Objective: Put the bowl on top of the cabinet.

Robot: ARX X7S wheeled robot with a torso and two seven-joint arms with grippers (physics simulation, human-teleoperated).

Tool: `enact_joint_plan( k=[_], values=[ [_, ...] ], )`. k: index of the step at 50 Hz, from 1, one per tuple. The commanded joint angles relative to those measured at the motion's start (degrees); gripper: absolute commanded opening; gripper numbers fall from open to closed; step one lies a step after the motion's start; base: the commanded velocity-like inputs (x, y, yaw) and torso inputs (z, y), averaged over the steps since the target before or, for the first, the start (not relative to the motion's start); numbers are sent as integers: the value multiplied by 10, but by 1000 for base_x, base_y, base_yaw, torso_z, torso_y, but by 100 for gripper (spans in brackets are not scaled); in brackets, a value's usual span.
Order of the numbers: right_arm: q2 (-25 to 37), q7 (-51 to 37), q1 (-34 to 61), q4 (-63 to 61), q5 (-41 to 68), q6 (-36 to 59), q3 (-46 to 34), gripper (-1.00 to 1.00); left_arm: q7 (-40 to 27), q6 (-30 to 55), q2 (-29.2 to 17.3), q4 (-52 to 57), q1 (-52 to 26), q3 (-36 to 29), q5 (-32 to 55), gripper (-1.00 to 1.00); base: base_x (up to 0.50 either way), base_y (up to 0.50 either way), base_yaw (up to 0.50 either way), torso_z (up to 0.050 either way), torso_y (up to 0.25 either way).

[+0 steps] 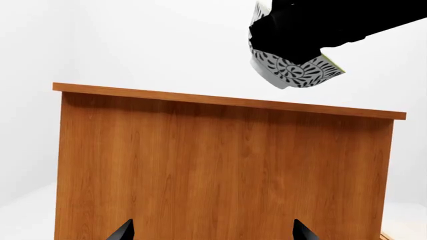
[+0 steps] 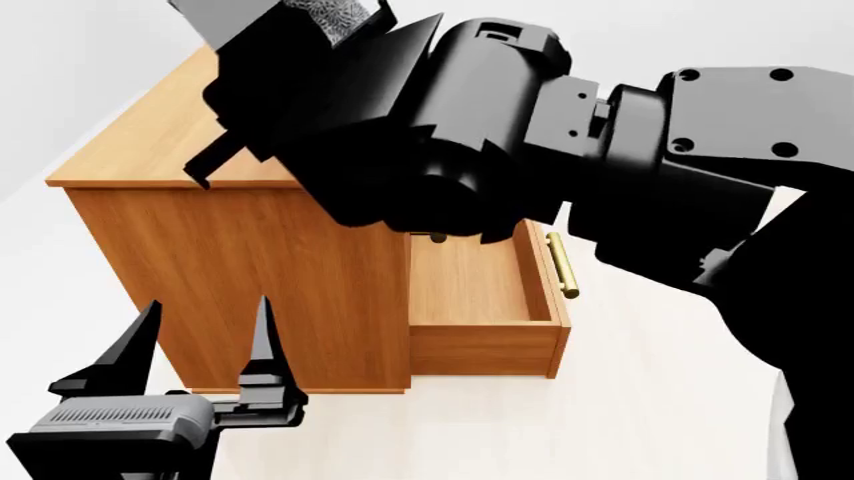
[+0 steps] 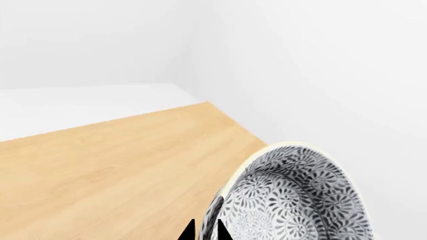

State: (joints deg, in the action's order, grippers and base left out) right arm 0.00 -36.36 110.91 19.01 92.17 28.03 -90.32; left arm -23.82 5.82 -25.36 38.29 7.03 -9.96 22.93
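Note:
The bowl [image 1: 297, 70] is white with a dark leaf pattern. It hangs tilted in the air a little above the flat top of the orange-brown cabinet [image 1: 220, 165]. My right gripper [image 3: 205, 231] is shut on the rim of the bowl [image 3: 293, 200], one finger inside and one outside, over the cabinet top [image 3: 120, 165]. In the head view the right arm hides most of the bowl [image 2: 334, 15]. My left gripper [image 2: 200, 340] stands open and holds nothing, low in front of the cabinet's plain side panel [image 2: 254, 290].
The cabinet's bottom drawer [image 2: 474, 300] is pulled out to the right, its brass handle [image 2: 563, 265] showing. White walls meet behind the cabinet. Pale floor [image 2: 601, 430] lies in front of it.

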Motion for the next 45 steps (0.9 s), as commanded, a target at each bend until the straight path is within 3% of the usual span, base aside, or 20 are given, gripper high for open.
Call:
enact_joint_plan(
  k=[1, 45],
  values=[
    [0, -6, 3, -8, -16, 5, 3, -100, -2, 1, -2, 2, 0, 0, 3, 100, 0, 0, 0, 0, 0],
    [0, -9, -8, -27, -16, 7, 3, -100, -7, -4, -6, -2, -3, -3, 7, 100, 0, 0, 0, 0, 0]
  ],
)
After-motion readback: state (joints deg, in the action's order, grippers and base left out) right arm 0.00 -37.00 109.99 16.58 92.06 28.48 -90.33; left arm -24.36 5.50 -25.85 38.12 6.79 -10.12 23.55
